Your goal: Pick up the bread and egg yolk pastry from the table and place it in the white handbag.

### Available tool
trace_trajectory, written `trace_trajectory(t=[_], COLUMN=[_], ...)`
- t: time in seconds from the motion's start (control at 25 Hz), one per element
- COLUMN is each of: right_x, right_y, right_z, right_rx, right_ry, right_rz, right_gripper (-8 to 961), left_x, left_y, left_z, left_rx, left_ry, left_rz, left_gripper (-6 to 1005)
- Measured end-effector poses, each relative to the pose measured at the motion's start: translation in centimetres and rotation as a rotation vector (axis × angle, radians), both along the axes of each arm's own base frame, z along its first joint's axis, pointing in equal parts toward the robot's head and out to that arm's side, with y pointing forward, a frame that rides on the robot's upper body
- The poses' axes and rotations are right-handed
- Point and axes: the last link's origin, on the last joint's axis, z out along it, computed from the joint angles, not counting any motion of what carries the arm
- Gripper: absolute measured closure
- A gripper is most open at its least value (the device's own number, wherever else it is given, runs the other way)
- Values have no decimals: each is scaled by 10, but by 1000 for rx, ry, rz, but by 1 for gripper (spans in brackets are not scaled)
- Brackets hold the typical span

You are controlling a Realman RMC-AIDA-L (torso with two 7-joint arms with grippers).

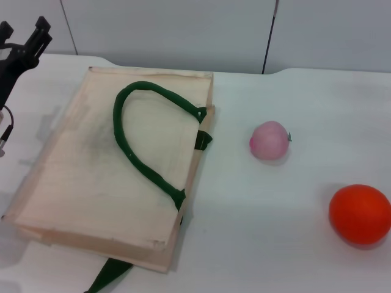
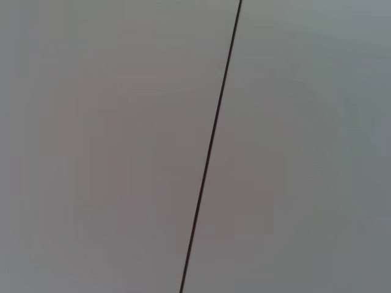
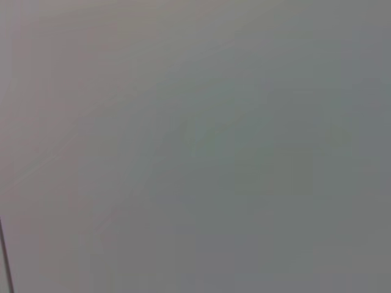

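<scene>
Two decoys, a pink ball (image 1: 270, 140) and orange ball (image 1: 360, 214), could draw a wrong grab: no bread or pastry shows beside the flat bag (image 1: 85, 183), and my raised left gripper (image 1: 29, 38) looks fully open, empty.

Pink ball (image 1: 269, 140) mid-table (image 1: 275, 232); orange ball (image 1: 360, 214) nearer, at right edge, well apart

A white table (image 1: 293, 244) is seen filling most of the head view, its far edge cut with rounded notches. Behind it, a pale grey panelled wall (image 1: 183, 30) is divided by thin dark seams (image 1: 269, 36). One such seam (image 2: 211, 146) is shown crossing the plain wall in the left wrist view.
</scene>
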Motion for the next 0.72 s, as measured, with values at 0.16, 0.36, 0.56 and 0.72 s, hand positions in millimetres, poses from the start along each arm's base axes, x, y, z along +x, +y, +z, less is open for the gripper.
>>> trace_trajectory(t=[0.16,0.36,0.56,0.72], right_x=[2,-3,-5,-4], right_y=[-3,-5,-5,-5], right_z=[0,3,4,7], right_rx=[1,15,8,10], right_ry=[9,20,77,94], right_rz=[-1,45,64,66], right_gripper=[59,59,59,59], left_x=[-3,-4,-2,-2], left_y=[-3,-3,-3,-3], left_z=[0,0,0,-1], left_rx=[4,2,0,0], left_ry=[-9,-12,-7,-8], left_rz=[11,11,5,2], left_gripper=[119,119,119,119])
